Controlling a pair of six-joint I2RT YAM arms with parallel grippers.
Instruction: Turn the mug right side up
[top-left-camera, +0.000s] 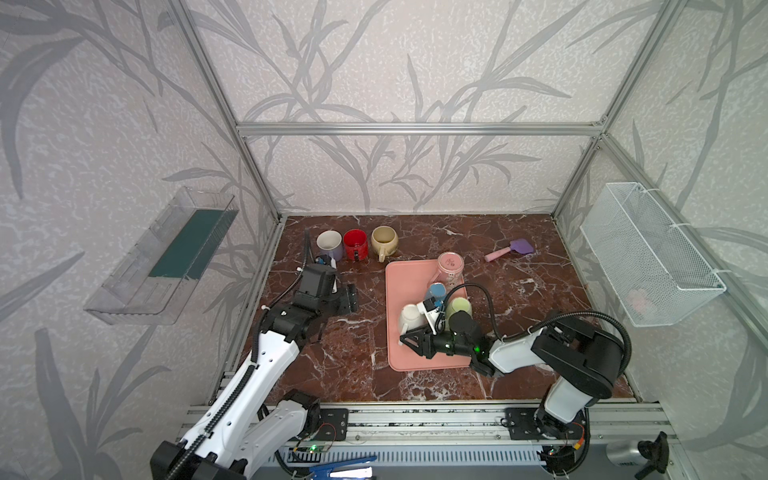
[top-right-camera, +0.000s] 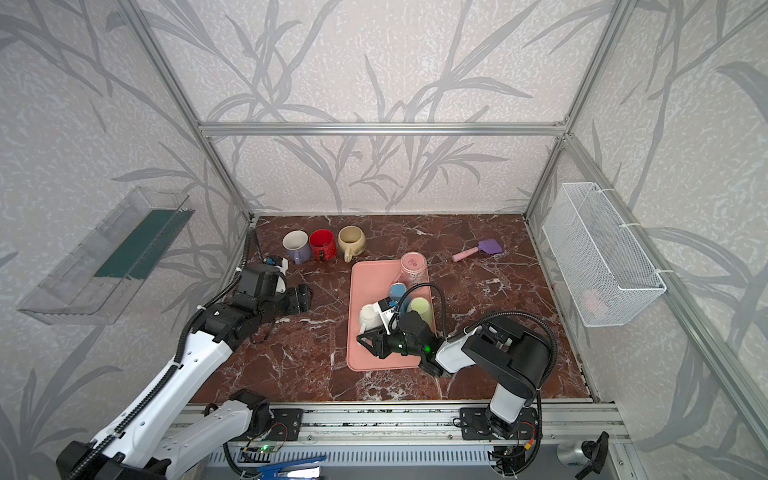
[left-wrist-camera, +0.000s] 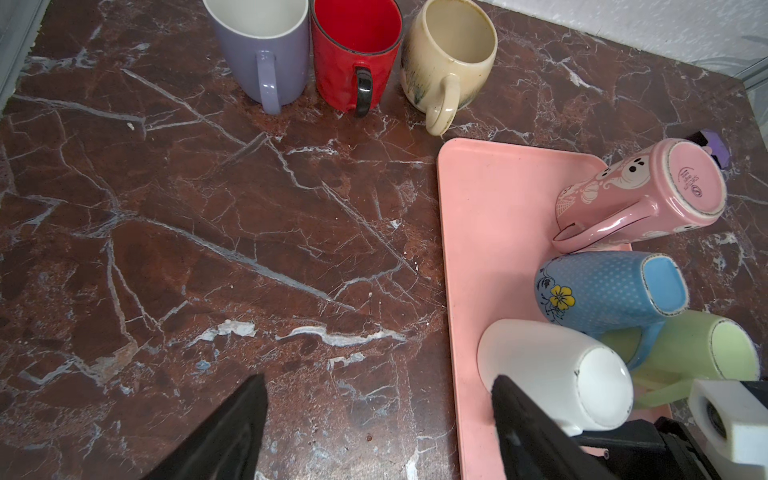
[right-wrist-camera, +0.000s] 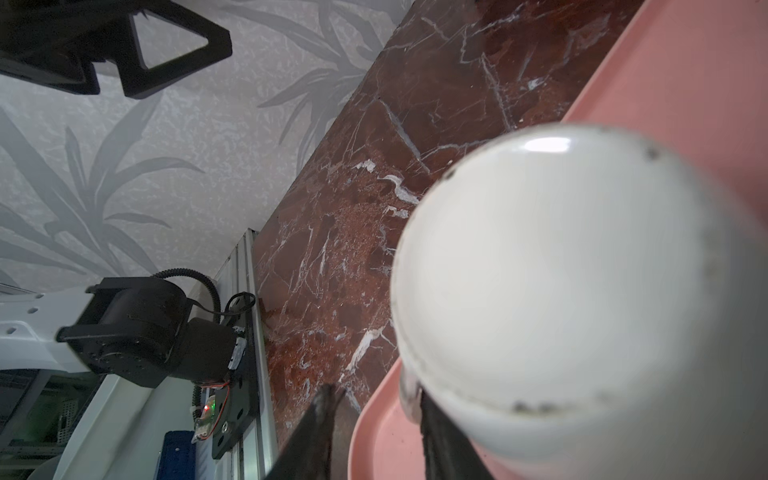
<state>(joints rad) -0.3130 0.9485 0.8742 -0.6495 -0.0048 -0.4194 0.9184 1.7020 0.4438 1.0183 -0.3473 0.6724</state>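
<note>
I worked in a lab test cell: aluminium frame (top-left-camera: 415, 129), wallpapered panels (top-left-camera: 415, 62), a marble-look tabletop (top-left-camera: 332, 370), and a slotted mounting rail (top-left-camera: 415, 417) across the front.

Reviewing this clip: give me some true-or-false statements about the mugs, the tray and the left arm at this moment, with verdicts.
1. The purple mug, red mug and cream mug stand upright on the table. True.
2. The white mug on the tray is right side up. False: it is bottom up.
3. The left fingers grip the red mug. False: they are open and empty over bare table.
4. The pink mug is bottom up. True.
5. The spatula lies on the tray. False: it lies on the table, to the tray's right.
</note>
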